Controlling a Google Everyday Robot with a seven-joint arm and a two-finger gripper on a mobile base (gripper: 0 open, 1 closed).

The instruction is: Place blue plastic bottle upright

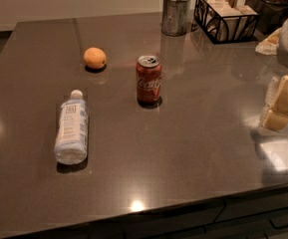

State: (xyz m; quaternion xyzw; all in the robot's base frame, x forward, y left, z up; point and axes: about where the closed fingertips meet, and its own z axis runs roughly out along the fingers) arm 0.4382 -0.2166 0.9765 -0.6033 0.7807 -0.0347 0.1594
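Observation:
The blue plastic bottle [72, 127] lies on its side on the dark countertop [193, 148] at the left, white cap pointing away from me. My gripper [279, 105] hangs at the far right edge of the view, above the counter and far from the bottle, with nothing seen in it.
A red Coca-Cola can [148, 79] stands upright mid-counter. An orange [94, 58] sits behind the bottle. At the back are a metal cup [175, 15] and a black wire basket [226, 17] of packets. The counter's front edge runs along the bottom.

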